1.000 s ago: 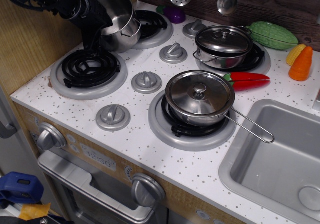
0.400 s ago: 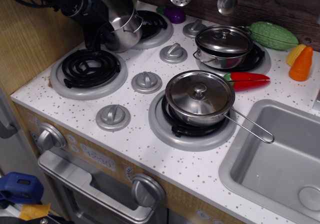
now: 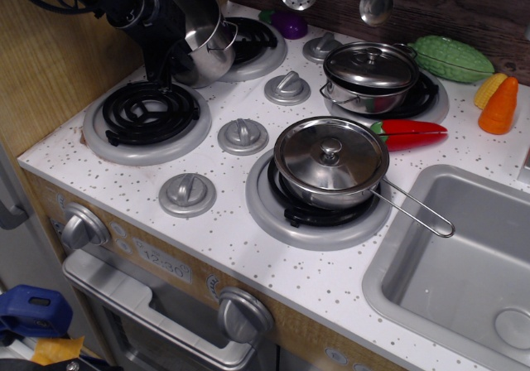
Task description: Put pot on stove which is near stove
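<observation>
The shiny lidless pot (image 3: pixel 205 33) hangs tilted at the back left, its mouth turned up and to the left. It is over the gap between the front-left stove burner (image 3: pixel 146 116) and the back-left burner (image 3: pixel 252 46). My black gripper (image 3: pixel 168 55) comes in from the upper left and is shut on the pot's left rim. One finger runs down the pot's outside. The front-left burner is bare. The pot covers part of the back-left burner.
A lidded long-handled saucepan (image 3: pixel 331 162) sits on the front-right burner. A lidded steel pot (image 3: pixel 370 74) sits on the back-right burner. Grey knobs (image 3: pixel 243 134) stand between the burners. Toy vegetables (image 3: pixel 453 58) lie at the back right, and a sink (image 3: pixel 464 263) is at the right.
The gripper and pot have shifted slightly right. The pot has tipped further, so its mouth faces more to the left. Nothing else has moved.
</observation>
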Tool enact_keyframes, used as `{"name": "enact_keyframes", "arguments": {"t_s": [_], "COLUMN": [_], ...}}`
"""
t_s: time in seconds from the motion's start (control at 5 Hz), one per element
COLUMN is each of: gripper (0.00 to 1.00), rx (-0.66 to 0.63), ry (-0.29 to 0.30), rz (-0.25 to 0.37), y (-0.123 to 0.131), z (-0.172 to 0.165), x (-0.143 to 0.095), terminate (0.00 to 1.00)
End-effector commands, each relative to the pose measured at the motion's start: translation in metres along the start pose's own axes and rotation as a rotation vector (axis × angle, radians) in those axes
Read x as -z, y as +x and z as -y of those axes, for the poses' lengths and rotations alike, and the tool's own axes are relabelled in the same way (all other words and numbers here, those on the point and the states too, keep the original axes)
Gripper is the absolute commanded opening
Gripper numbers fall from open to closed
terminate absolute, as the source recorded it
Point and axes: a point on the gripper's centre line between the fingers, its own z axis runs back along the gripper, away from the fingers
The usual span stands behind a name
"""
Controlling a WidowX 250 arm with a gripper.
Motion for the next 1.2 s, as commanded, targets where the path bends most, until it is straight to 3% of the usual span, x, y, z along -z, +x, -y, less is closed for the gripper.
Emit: {"name": "enact_keyframes", "arguments": {"t_s": [0.0,0.4,0.6,1.0], "gripper": [0.0,0.0,0.0,0.0], "rx": [0.022,-0.022,-0.081,-0.149], "ry": [0.085,0.061,0.019,0.014], "rz": [-0.053,-0.11,-0.14,-0.212], "y": [0.015,0.018,0.021,0.026], "z": [-0.017,-0.008,0.006,0.039], "x": [-0.043,-0.064,-0.078,-0.091], "terminate": [0.0,0.0,0.0,0.0]}}
